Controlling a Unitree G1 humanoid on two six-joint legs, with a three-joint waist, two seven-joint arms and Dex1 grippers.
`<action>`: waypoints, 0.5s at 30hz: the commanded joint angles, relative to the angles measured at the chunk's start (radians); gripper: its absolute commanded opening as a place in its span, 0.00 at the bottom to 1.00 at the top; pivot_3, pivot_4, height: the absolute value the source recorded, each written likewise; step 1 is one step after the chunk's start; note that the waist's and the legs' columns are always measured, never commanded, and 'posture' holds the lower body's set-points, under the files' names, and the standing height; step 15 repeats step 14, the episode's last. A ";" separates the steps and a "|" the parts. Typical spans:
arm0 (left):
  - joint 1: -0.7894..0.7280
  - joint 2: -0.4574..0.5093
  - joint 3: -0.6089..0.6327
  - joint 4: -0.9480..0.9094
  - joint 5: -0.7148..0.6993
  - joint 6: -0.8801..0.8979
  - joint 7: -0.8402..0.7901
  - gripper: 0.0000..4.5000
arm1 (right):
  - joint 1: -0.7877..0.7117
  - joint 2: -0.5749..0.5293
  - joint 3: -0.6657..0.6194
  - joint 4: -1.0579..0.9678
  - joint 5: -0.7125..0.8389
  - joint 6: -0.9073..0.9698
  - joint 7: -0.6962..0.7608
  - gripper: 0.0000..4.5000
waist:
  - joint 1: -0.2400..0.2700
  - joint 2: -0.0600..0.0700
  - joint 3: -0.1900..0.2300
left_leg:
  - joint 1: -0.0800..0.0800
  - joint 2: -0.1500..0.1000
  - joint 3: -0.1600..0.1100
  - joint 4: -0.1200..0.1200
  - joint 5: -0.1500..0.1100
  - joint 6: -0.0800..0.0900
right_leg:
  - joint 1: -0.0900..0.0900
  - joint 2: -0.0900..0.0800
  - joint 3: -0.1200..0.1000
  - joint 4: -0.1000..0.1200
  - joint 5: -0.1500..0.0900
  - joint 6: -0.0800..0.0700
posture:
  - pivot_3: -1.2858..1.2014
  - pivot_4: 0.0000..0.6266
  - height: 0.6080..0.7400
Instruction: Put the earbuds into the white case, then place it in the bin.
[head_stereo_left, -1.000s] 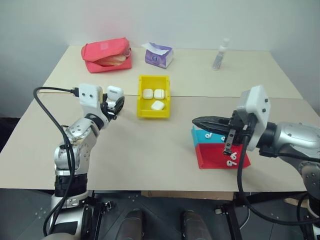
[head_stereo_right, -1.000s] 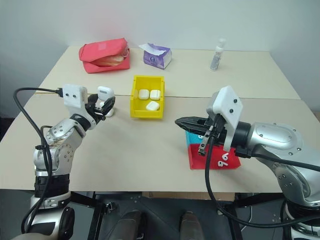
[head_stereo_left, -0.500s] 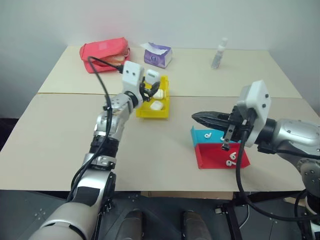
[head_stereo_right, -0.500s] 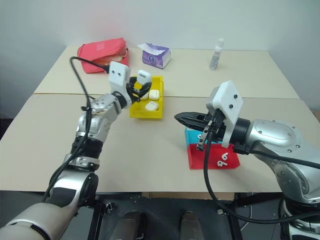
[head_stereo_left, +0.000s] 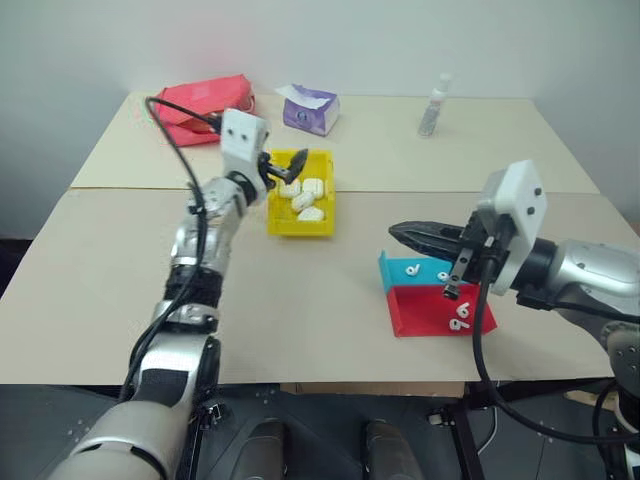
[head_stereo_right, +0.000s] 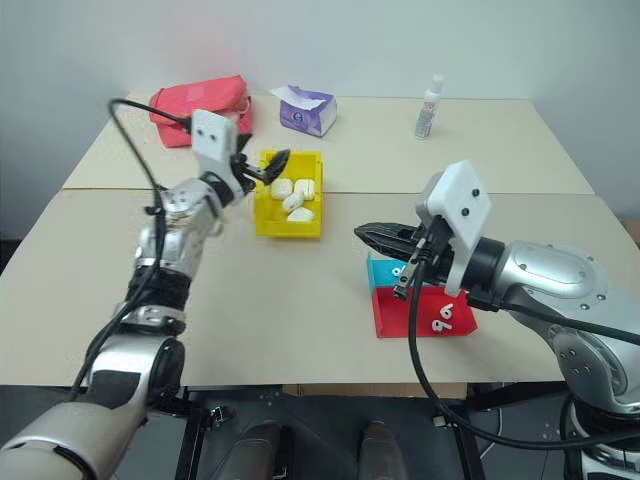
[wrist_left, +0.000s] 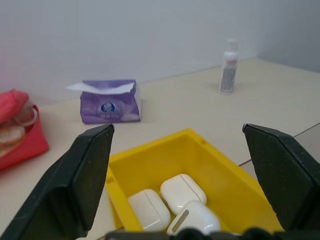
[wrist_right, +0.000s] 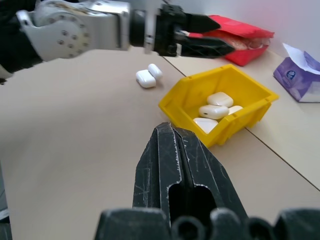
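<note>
The left jaws (head_stereo_left: 287, 165) now stand wide and empty above the bin (head_stereo_left: 327, 215); a second ago they carried a white case beside it. That case now lies among the cases (head_stereo_left: 308, 199) in the bin just below the jaws, so this placement looks done. The right jaws (head_stereo_left: 402, 236) are closed and empty, hovering above the teal tray (head_stereo_left: 400, 270) and red tray (head_stereo_left: 425, 318), where loose earbuds (head_stereo_left: 461, 316) lie just under them. Two more cases (wrist_right: 148, 75) lie on the bench (head_stereo_left: 300, 290) beside the bin. Beyond the left jaws stand a purple tissue pack (wrist_left: 108, 101), a red pouch (head_stereo_left: 195, 107) and a small bottle (wrist_left: 228, 66), all well apart. Nothing blocks either jaws' way.
</note>
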 joint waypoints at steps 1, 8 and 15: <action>0.112 0.134 0.039 -0.260 -0.107 0.085 -0.173 0.99 | 0.098 0.016 -0.029 -0.013 -0.106 -0.116 -0.002 0.00 | -0.004 0.000 0.000 | 0.000 0.000 0.000 0.000 0.000 -0.001 | 0.000 0.000 0.000 0.000 0.000 0.000 | 0.52 0.24 1.00; 0.472 0.402 0.196 -0.645 -0.359 0.237 -0.427 0.99 | 0.274 0.000 -0.117 0.029 -0.147 -0.238 0.135 0.00 | -0.003 0.000 0.000 | 0.002 0.001 0.000 0.000 0.000 -0.001 | 0.001 0.000 0.001 -0.002 0.000 0.000 | 0.52 0.24 1.00; 0.655 0.469 0.314 -0.813 -0.490 0.311 -0.434 0.99 | 0.319 -0.031 -0.143 0.054 -0.156 -0.264 0.211 0.00 | -0.001 0.000 0.000 | 0.007 0.001 0.000 -0.001 0.000 -0.001 | 0.003 0.000 0.001 -0.002 -0.001 -0.001 | 0.52 0.24 1.00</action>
